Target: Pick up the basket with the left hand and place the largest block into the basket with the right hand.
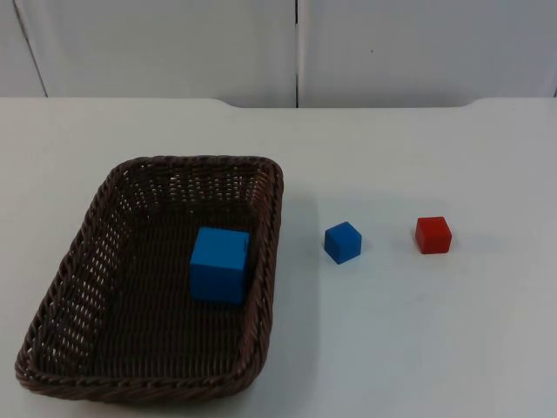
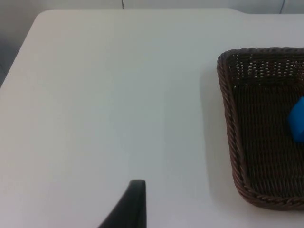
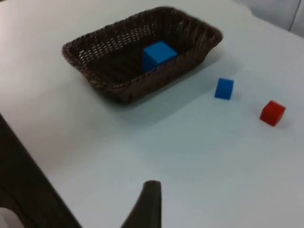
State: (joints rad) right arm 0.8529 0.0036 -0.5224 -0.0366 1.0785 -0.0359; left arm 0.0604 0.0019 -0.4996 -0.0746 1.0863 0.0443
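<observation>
A dark brown wicker basket (image 1: pixel 273 228) rests on the white table at the left. Inside it, close to its right wall, sits the large blue block (image 1: pixel 219 264). A small blue block (image 1: pixel 342 242) and a small red block (image 1: pixel 432 235) stand on the table to the basket's right. My left gripper (image 2: pixel 135 204) hangs over bare table beside the basket (image 2: pixel 227 109), apart from its rim, and the large block (image 2: pixel 298 121) shows inside. My right gripper (image 3: pixel 148 204) is held well back from the basket (image 3: pixel 118 90), the small blue block (image 3: pixel 223 89) and the red block (image 3: pixel 272 113).
The grey partition wall (image 1: pixel 296 48) closes the table at the back. White table top (image 1: pixel 409 340) stretches in front of the two small blocks. A dark strip (image 3: pixel 19 190) lies beyond the table's edge near my right gripper.
</observation>
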